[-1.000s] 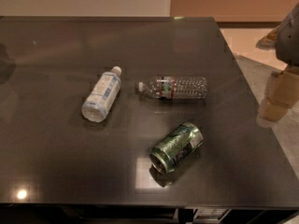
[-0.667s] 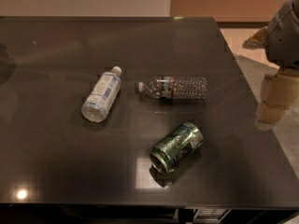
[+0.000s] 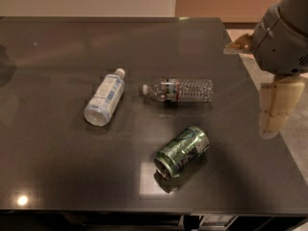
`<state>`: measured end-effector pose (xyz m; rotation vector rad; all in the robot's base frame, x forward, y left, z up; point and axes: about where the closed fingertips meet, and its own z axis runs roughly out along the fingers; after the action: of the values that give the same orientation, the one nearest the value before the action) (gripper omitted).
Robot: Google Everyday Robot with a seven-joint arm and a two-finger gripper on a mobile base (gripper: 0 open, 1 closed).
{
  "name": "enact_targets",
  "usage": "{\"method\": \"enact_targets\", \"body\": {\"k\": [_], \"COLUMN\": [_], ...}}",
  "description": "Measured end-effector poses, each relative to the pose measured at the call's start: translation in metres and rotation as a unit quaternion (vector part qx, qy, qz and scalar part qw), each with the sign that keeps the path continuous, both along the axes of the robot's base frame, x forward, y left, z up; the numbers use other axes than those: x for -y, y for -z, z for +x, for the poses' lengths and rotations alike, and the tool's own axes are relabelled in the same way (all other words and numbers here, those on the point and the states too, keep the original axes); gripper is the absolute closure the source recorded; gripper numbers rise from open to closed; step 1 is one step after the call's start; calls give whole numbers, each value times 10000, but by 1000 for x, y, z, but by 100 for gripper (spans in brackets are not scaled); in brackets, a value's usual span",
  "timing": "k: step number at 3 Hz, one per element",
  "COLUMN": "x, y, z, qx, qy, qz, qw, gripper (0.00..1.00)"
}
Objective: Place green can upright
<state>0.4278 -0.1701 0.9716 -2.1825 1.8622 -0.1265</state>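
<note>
The green can (image 3: pixel 182 151) lies on its side on the dark table (image 3: pixel 57 177), near the front and right of the middle, with its open silver end towards the front left. My gripper (image 3: pixel 272 123) hangs at the table's right edge, to the right of the can and a little behind it, apart from it and above the surface. Its grey arm housing (image 3: pixel 284 37) fills the upper right corner.
A white-labelled plastic bottle (image 3: pixel 104 103) lies on its side left of the middle. A clear ribbed plastic bottle (image 3: pixel 178 90) lies on its side behind the can. The table's right edge runs just under the gripper, with pale floor (image 3: pixel 296 143) beyond it.
The arm has come further into view from the right and moved left towards the table. The can and both bottles have not moved.
</note>
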Motion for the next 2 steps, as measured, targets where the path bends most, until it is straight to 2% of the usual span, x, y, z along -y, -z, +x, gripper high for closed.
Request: {"method": "enact_targets", "body": {"k": [1,2], "x": [-12,-28], "y": [7,20], "z": [-3,-6], "qx": [-30,-70], "qy": [-522,-784], "qz": [-93,-161], "qw": [9986,9968], "gripper": [0,0]}}
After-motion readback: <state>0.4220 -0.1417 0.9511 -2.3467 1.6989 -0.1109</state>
